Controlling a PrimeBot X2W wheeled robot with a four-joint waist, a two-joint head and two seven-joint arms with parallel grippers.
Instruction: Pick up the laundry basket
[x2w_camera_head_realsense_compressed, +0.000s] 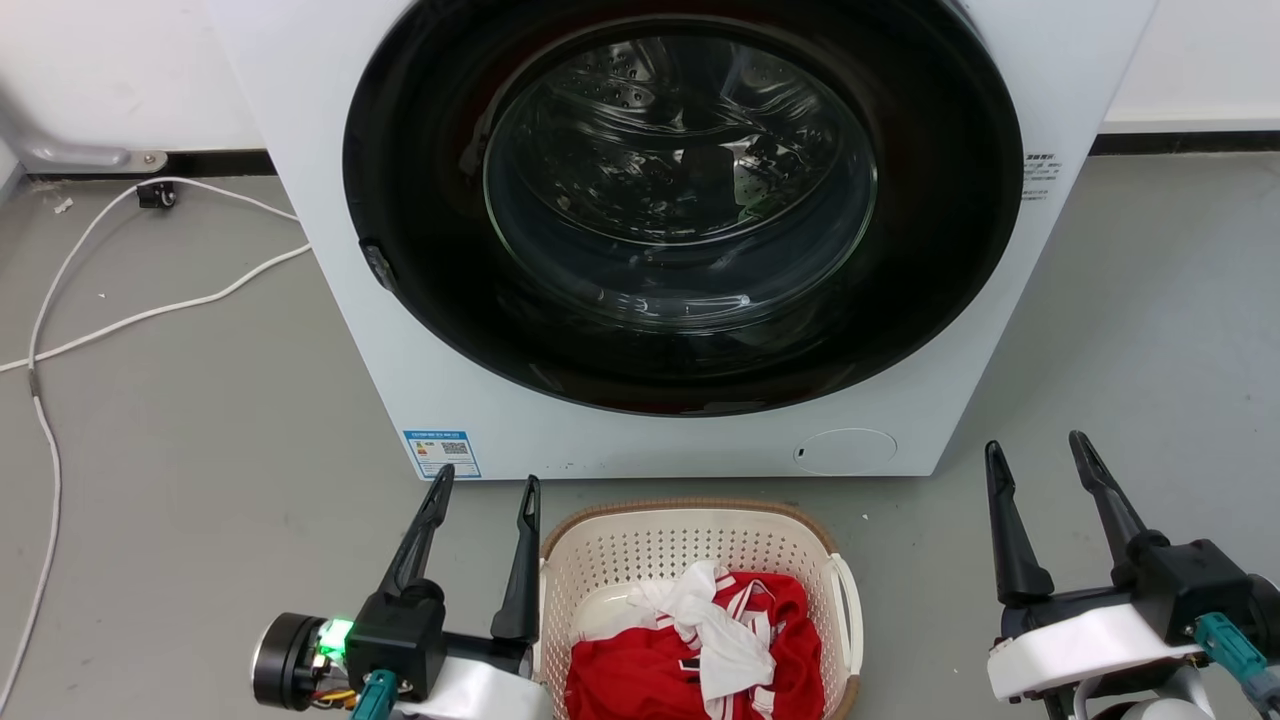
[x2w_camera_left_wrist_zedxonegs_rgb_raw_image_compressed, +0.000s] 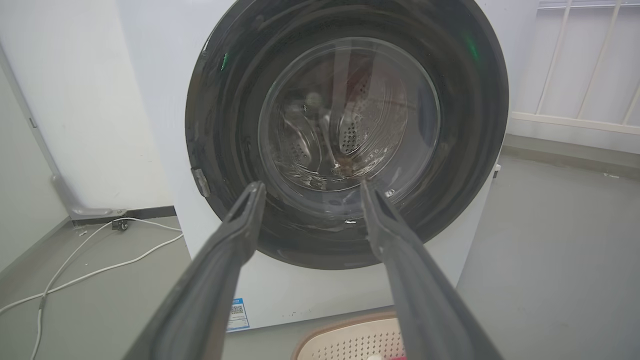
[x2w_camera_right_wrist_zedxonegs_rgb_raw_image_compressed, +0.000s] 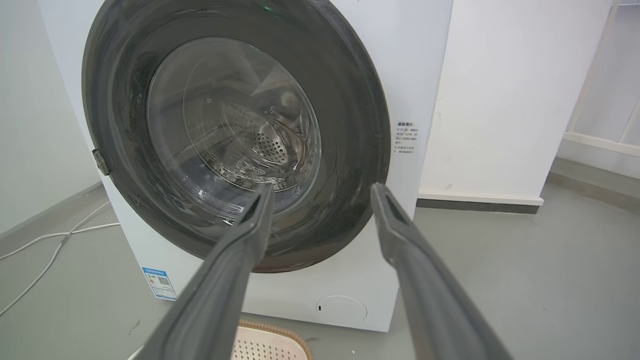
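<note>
The laundry basket, cream-white and perforated with a brown rim, stands on the floor just before the washing machine, with red and white clothes inside. A white loop handle shows on its right side. My left gripper is open just left of the basket, its right finger close beside the rim. Well to the right, apart from the basket, my right gripper is open and holds nothing. The basket's far rim peeks up in the left wrist view between my open fingers, and a corner of the basket shows in the right wrist view.
A white front-loading washing machine with its round dark door shut rises right behind the basket. White cables trail over the grey floor at the left. A white wall stands right of the machine.
</note>
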